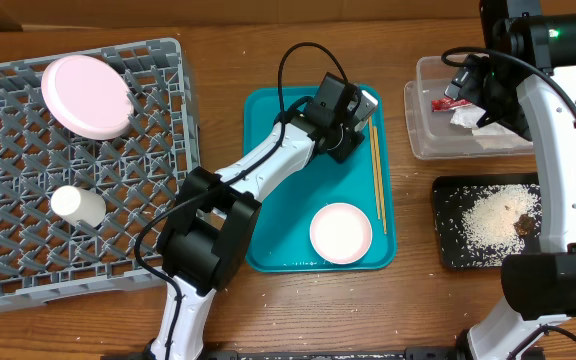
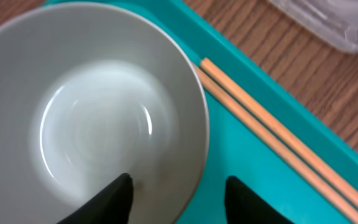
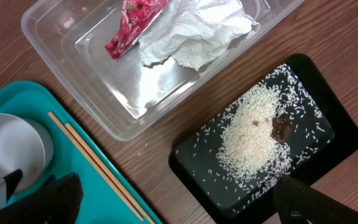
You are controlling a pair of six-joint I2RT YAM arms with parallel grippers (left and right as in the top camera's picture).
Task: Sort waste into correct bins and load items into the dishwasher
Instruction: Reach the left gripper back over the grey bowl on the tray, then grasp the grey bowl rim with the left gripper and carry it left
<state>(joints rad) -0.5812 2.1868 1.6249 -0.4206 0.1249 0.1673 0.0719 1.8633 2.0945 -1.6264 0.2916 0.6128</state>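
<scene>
My left gripper (image 2: 179, 190) is open and straddles the right rim of the grey bowl (image 2: 104, 112), one finger inside it and one over the teal tray (image 2: 253, 155). A gap shows between the rim and the outer finger. Wooden chopsticks (image 1: 378, 180) and the small white dish (image 1: 341, 232) lie on the same tray. The pink plate (image 1: 86, 95) and white cup (image 1: 78, 205) sit in the grey dish rack (image 1: 138, 230). The red wrapper (image 3: 132, 25) and napkin (image 3: 191, 34) lie in the clear tub (image 3: 61, 56). Rice (image 3: 253, 134) and a brown scrap (image 3: 281, 127) lie in the black tray (image 3: 328, 149). My right gripper (image 3: 179, 199) hangs open and holds nothing.
The left arm (image 1: 258, 165) stretches across the teal tray's left half, from its base at the table's front edge. The right arm (image 1: 558, 150) rises beside the black tray. Bare wood shows between the teal tray and the two bins.
</scene>
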